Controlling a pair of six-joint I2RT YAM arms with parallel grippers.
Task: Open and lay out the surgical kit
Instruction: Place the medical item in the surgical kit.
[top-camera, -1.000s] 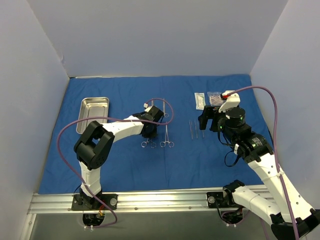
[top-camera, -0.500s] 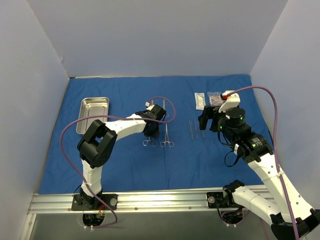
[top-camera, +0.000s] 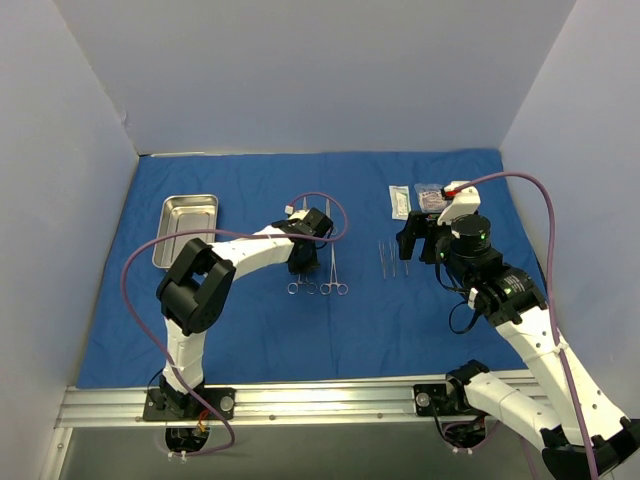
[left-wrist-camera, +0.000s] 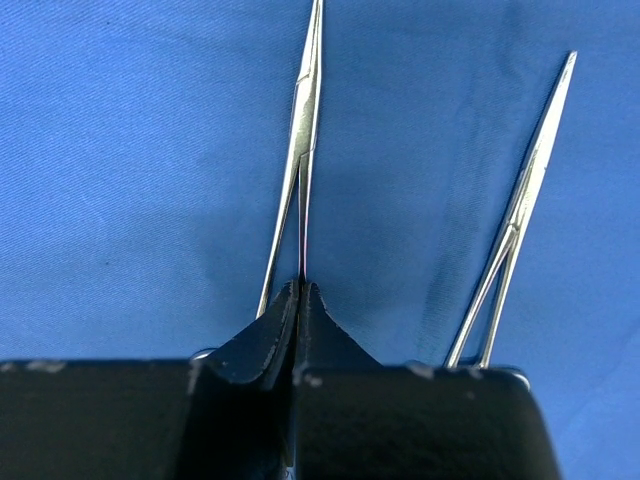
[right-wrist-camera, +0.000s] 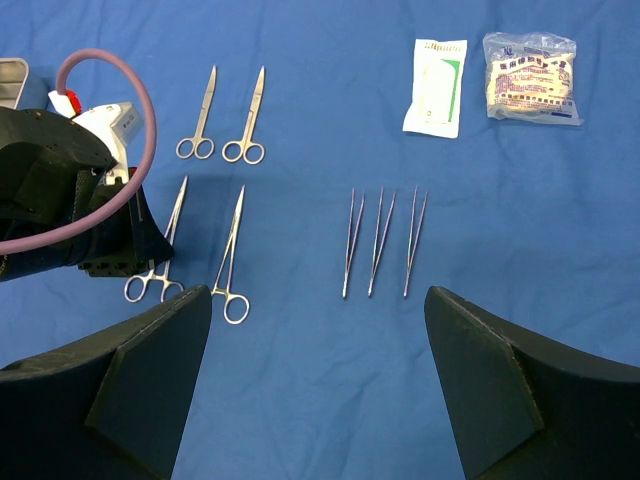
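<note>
The surgical kit lies spread on the royal-blue cloth. Two silver clamps lie side by side at the middle: the left clamp and the right clamp. My left gripper is down on the cloth, shut on one shank of the left clamp. Two scissors lie beyond them. Three thin tweezers lie in a row to the right. Two packets sit at the far right. My right gripper hovers open above the cloth, empty.
A small steel tray sits on the cloth at the far left. Grey walls close the table on the left, back and right. The left arm's purple cable loops over the scissors area.
My left gripper has closed fully onto the left clamp's shank and its wrist has shifted slightly to the right. The right arm has not moved.
</note>
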